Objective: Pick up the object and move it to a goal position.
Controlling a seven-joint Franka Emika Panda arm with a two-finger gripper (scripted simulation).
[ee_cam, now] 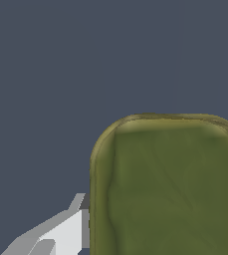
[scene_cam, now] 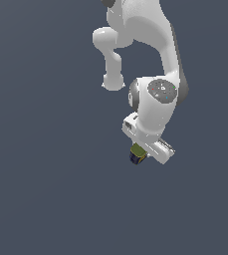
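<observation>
Gripper (scene_cam: 139,153) sits right on the object (scene_cam: 138,154): the small olive-topped block with yellow and dark blue sides peeks out just under the white hand, tucked at its fingertip end. Wrist view: olive top (ee_cam: 168,187) fills the frame close up, one grey-white finger (ee_cam: 60,231) touching its side. Looks clamped on the block; second finger not visible.

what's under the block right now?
In the wrist view only flat dark ground shows around the block; its olive top hides whatever is directly beneath. One finger of the hand sits beside it.
</observation>
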